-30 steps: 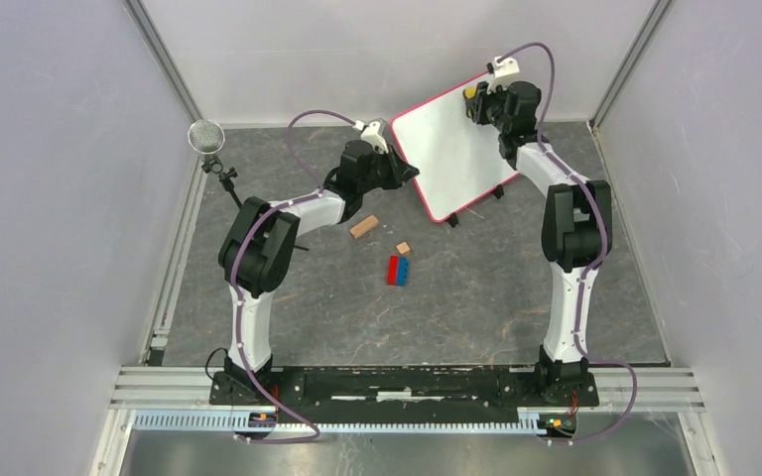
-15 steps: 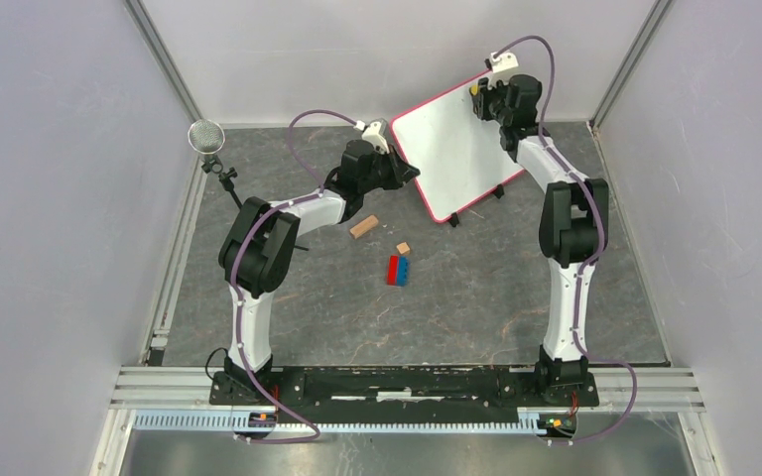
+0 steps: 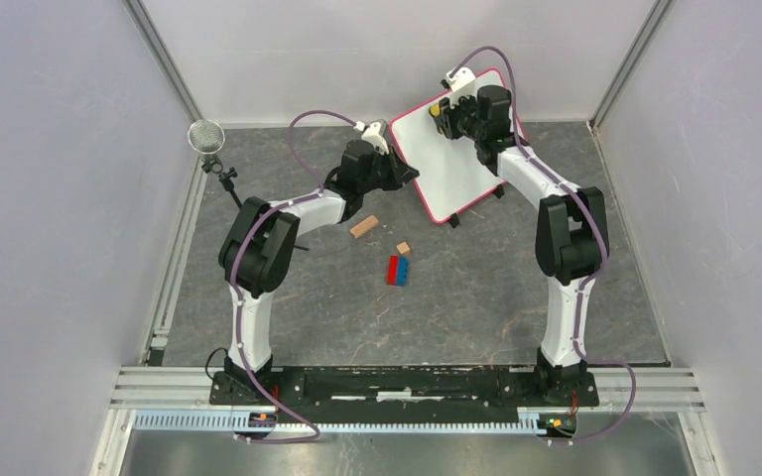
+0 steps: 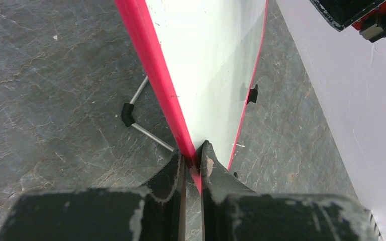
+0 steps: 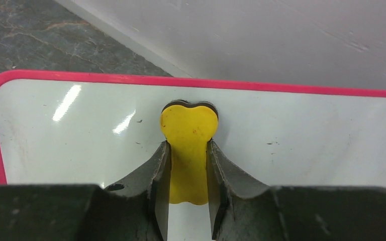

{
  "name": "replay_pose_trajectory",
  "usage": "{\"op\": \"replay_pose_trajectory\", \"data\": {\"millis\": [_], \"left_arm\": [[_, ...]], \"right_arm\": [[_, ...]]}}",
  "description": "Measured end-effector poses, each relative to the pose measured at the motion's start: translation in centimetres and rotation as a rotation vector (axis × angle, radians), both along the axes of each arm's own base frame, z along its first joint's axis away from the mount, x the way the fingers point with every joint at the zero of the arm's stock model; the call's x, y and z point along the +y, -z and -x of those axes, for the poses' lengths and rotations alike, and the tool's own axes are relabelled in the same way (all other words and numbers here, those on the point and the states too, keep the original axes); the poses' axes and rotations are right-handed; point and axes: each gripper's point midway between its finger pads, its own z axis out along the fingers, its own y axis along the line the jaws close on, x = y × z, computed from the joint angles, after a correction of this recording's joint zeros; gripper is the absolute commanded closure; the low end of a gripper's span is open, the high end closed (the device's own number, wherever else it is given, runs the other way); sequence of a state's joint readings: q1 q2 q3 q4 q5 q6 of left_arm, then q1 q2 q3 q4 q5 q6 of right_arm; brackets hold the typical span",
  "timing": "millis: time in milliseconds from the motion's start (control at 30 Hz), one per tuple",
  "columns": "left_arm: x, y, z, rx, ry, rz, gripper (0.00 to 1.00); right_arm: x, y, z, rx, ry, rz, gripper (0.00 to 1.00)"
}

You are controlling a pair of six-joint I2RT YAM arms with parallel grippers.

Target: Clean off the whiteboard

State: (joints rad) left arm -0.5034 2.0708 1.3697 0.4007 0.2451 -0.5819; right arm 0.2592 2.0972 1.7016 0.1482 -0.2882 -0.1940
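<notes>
The whiteboard (image 3: 446, 159), white with a thin red-pink frame and black feet, stands tilted at the back of the table. Its face looks clean, with only faint specks. My left gripper (image 3: 409, 175) is shut on the board's left frame edge (image 4: 156, 75), seen edge-on in the left wrist view. My right gripper (image 3: 444, 112) is shut on a yellow eraser (image 5: 188, 150) and presses it flat on the board's face (image 5: 301, 140) near the top edge. The eraser shows in the top view only as a small yellow spot.
A tan wooden block (image 3: 363, 227), a small tan cube (image 3: 404, 248) and a red and blue brick pair (image 3: 398, 270) lie on the grey table in front of the board. A microphone on a stand (image 3: 207, 138) is at the back left. Walls close in behind.
My right gripper has slid the yellow eraser leftward along the top of the board, from its upper right corner towards the upper left. The left gripper and board have not moved.
</notes>
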Motion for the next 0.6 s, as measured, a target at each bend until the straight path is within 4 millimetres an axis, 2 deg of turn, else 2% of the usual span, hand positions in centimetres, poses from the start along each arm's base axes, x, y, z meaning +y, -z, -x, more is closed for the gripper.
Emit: {"op": "replay_pose_trajectory", "data": {"millis": [200,300,433,500,600], "left_arm": [[0.0,-0.1,-0.1,-0.007,-0.003,0.001,0.98],[0.0,-0.2,-0.1,-0.009,-0.003,-0.001,0.98],[0.0,-0.2,-0.1,-0.012,-0.002,-0.002,0.98],[0.0,-0.2,-0.1,-0.012,-0.001,-0.002,0.98],[0.0,-0.3,-0.1,-0.014,-0.001,-0.002,0.98]], "right_arm": [[-1.5,-0.3,-0.9,0.039,0.111,-0.064,1.0],[-3.1,-0.3,-2.1,0.053,0.182,-0.111,1.0],[-8.3,0.9,-3.8,0.096,0.307,-0.186,0.99],[-11.2,2.1,-4.4,0.12,0.367,-0.205,1.0],[-14.5,3.7,-5.1,0.148,0.44,-0.209,1.0]]}}
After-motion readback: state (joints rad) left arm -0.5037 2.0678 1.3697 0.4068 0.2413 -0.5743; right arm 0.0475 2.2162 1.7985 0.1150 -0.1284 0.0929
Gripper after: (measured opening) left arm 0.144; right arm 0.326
